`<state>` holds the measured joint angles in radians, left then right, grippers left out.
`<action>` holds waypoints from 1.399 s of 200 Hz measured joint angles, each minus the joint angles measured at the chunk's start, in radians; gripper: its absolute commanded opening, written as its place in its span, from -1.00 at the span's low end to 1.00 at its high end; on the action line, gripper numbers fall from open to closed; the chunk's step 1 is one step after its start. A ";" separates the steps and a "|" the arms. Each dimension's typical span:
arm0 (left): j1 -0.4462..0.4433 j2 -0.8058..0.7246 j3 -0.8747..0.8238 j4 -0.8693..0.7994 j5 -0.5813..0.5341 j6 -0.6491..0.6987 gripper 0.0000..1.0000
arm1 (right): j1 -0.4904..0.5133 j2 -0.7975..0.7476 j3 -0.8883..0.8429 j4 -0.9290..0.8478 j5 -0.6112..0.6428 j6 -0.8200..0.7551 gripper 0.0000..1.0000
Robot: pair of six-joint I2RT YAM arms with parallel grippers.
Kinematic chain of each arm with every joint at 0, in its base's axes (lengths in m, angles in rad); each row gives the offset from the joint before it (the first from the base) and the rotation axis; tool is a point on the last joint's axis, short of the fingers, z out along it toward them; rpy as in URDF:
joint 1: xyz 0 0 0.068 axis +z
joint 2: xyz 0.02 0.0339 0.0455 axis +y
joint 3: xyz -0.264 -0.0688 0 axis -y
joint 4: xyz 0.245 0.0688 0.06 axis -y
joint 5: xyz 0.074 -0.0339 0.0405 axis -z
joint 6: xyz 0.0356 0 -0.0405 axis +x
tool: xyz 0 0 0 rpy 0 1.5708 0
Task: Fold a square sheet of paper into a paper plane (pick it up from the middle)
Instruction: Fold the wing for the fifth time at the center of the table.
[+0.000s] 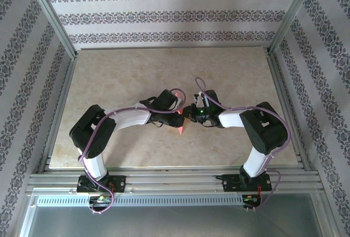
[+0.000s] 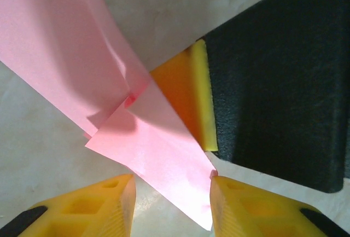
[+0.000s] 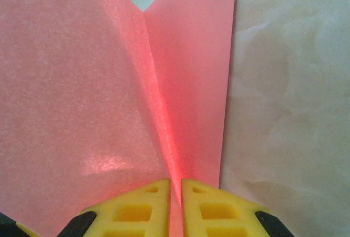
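Folded salmon-pink paper sheet at the middle of the beige marbled tabletop, between both arms.
The right gripper is clenched on its centre crease; the left gripper is released, fingers either side of a flap.

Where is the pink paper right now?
In the overhead view the pink paper is near the middle of the table, pinched along its crease by the right pincer, with the left pincer open around one corner.
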<state>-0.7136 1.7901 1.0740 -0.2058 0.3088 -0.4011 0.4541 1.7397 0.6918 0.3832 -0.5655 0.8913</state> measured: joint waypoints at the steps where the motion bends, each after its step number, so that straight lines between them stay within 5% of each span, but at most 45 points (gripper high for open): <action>1: 0.000 0.000 0.000 0.000 0.000 0.000 -0.18 | 0.000 0.000 0.000 0.000 0.000 0.000 -0.72; 121: -0.074 -0.147 -0.095 0.073 -0.128 -0.155 0.02 | 0.000 -0.033 0.000 -0.043 0.026 -0.001 -0.65; 164: -0.103 -0.067 -0.092 0.108 -0.186 -0.202 -0.21 | 0.000 -0.033 0.000 -0.043 0.025 -0.001 -0.66; 219: -0.110 -0.020 -0.085 0.132 -0.211 -0.205 -0.16 | 0.000 -0.033 0.000 -0.043 0.025 -0.001 -0.67; 280: -0.110 -0.020 -0.074 0.137 -0.236 -0.186 -0.57 | -0.001 -0.033 0.000 -0.042 0.025 0.000 -0.68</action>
<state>-0.8238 1.7702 1.0000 -0.0689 0.0727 -0.5869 0.4534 1.7069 0.6918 0.3408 -0.5407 0.8909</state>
